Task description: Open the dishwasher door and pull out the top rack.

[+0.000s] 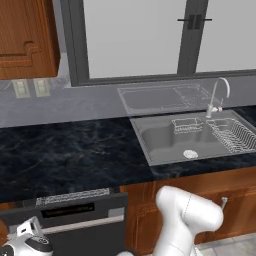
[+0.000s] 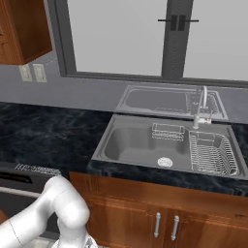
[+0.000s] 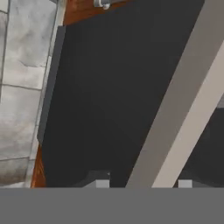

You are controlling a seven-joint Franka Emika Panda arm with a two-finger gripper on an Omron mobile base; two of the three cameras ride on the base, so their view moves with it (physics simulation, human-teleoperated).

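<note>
The dishwasher door (image 1: 85, 235) is a dark grey panel at the lower left, under the black counter. Its top edge leans slightly outward. A thin strip of silver wire mesh, the top rack (image 1: 72, 196), shows just above the door's black control strip. In the hand view the silver bar handle (image 3: 183, 100) runs diagonally across the door panel (image 3: 109, 96) and passes between my two fingertips (image 3: 101, 183). My gripper (image 3: 143, 183) is open and straddles the handle. The hand (image 1: 29, 239) sits low in front of the door's left part.
A steel sink (image 1: 162, 152) with a faucet (image 1: 218, 95) and a narrow wire dish drainer (image 1: 234, 136) lies right of the dishwasher. Reddish-brown cabinet doors (image 2: 160, 218) stand below it. Grey floor tiles (image 3: 17, 87) border the door in the hand view.
</note>
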